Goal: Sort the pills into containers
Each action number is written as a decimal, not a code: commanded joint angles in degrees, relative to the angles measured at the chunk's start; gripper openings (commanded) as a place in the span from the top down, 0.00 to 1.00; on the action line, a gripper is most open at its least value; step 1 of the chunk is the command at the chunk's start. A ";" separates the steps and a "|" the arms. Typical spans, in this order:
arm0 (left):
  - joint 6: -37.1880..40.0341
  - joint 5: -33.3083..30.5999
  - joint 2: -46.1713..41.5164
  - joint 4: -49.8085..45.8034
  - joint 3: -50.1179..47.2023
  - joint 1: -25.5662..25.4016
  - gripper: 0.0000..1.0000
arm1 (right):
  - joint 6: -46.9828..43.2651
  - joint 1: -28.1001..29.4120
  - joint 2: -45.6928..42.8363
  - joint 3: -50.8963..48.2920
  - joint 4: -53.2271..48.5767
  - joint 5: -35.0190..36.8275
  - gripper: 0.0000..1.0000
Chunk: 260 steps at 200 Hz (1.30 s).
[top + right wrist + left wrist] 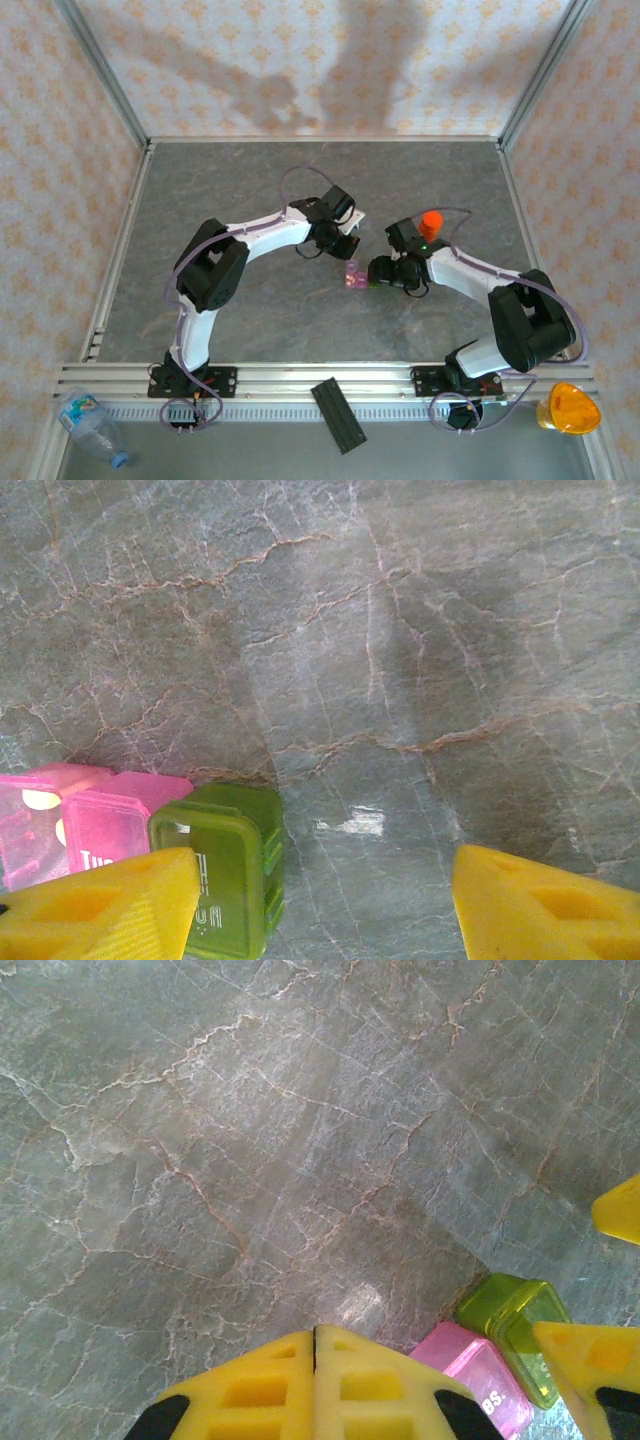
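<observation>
The containers (353,277) lie mid-table between the two arms: a translucent pink box (475,1375) joined to a smaller green one (515,1328). In the right wrist view the green box (225,870) has its lid down, and pale round spots show through the pink box (100,820). I cannot tell if they are pills. My left gripper (316,1360) hovers just beside the pink box, its yellow fingers pressed together on nothing. My right gripper (320,910) stands open. Its left finger (110,910) overlaps the green box and its right finger (545,910) is over bare table.
An orange bottle with a red cap (431,222) stands just behind the right gripper (380,272). The left gripper (348,245) is close to it over the containers. On the near rail lie a black strip (340,415), a plastic water bottle (90,425) and an orange object (572,408).
</observation>
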 commanded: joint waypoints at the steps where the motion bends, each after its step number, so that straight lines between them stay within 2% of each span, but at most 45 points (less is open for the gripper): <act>1: 0.94 1.84 -2.30 -2.51 0.47 -1.36 1.00 | 0.81 0.35 0.23 -1.46 -0.82 3.34 0.33; 260: 0.84 2.86 -7.65 -2.94 -5.96 -4.64 1.00 | 0.81 0.35 0.02 -1.79 -0.91 3.99 0.33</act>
